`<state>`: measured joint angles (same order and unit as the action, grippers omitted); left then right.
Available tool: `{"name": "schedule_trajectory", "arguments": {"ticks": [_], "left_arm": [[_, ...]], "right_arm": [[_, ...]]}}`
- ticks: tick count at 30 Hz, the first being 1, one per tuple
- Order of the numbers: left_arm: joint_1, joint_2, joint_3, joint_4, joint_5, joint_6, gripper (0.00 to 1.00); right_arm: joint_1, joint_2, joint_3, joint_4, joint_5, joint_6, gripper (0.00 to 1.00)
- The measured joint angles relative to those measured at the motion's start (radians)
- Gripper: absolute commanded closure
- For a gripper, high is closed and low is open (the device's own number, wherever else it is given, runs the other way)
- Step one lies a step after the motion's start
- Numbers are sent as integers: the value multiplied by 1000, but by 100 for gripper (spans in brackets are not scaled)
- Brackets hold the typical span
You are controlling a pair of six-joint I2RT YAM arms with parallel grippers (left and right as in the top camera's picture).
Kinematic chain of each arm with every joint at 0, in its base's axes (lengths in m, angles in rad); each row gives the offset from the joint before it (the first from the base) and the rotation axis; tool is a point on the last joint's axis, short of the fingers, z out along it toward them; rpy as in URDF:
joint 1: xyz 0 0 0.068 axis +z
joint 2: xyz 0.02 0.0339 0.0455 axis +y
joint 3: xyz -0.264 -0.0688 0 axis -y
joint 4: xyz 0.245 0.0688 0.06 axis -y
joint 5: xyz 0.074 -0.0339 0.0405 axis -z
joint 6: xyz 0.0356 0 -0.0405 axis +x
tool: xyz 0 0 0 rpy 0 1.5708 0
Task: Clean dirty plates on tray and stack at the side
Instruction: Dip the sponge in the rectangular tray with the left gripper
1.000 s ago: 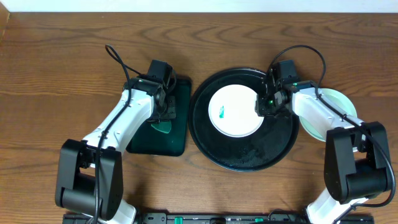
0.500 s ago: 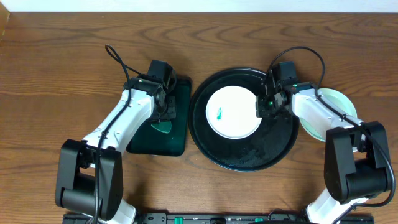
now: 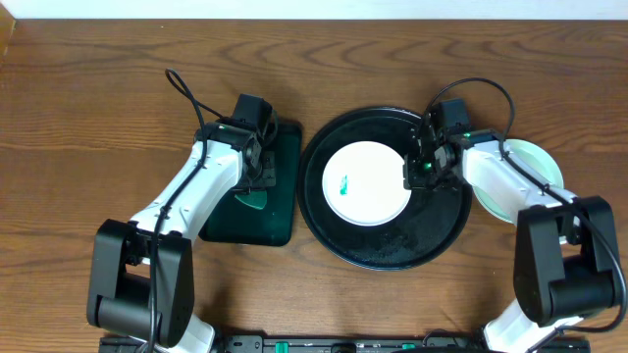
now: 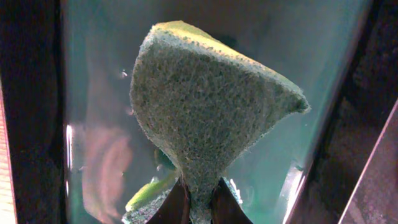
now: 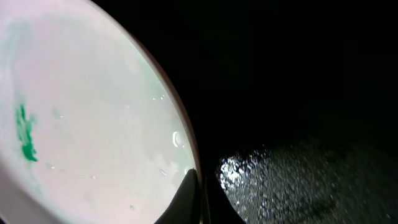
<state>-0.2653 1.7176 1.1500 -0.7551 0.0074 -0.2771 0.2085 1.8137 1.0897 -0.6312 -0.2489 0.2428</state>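
Observation:
A white plate point(image 3: 367, 183) with a small green smear point(image 5: 25, 134) lies on the round black tray point(image 3: 383, 245). My right gripper point(image 3: 420, 171) is shut on the plate's right rim; in the right wrist view its jaws pinch that rim point(image 5: 198, 193) of the plate point(image 5: 93, 112) over the wet tray point(image 5: 298, 155). A pale mint-green plate point(image 3: 538, 157) lies on the table right of the tray, partly under the right arm. My left gripper point(image 3: 257, 181) is shut on a green sponge point(image 4: 205, 118), whose narrow end is squeezed between the jaws point(image 4: 198, 202).
A small rectangular dark tray point(image 3: 270, 227) lies left of the round tray, under the left gripper and the sponge point(image 3: 257, 200). Its wet teal floor point(image 4: 99, 81) fills the left wrist view. Brown wooden table point(image 3: 88, 118) surrounds everything.
My right gripper has closed on the white plate's rim, and the plate has slid slightly left and toward the front. The left arm and sponge have stayed put.

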Motion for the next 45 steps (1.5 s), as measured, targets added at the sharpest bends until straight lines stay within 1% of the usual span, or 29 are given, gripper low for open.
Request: {"name": "schedule_trajectory", "arguments": {"ticks": [5, 13, 17, 19, 23, 26, 35, 45], "left_arm": [[0, -46, 0, 24, -8, 10, 93], [0, -262, 1, 37, -11, 16, 93], [0, -292, 46, -55, -38, 16, 93], [2, -279, 94, -117, -48, 16, 93], [12, -209, 258, -283, -64, 16, 92], [17, -156, 338, -340, -68, 16, 93], [16, -18, 354, -364, -62, 16, 93], [14, 48, 354, -365, -59, 16, 93]], "right_arm": [[6, -29, 0, 0, 23, 3, 99], [57, -29, 0, 16, 121, 18, 99], [92, -29, -1, 20, 187, 25, 99], [101, -29, -1, 22, 205, 28, 99], [104, -29, -1, 23, 219, 29, 99], [104, -29, -1, 26, 223, 29, 99], [107, -29, -1, 27, 227, 30, 99], [107, -29, -1, 27, 227, 32, 99]]}}
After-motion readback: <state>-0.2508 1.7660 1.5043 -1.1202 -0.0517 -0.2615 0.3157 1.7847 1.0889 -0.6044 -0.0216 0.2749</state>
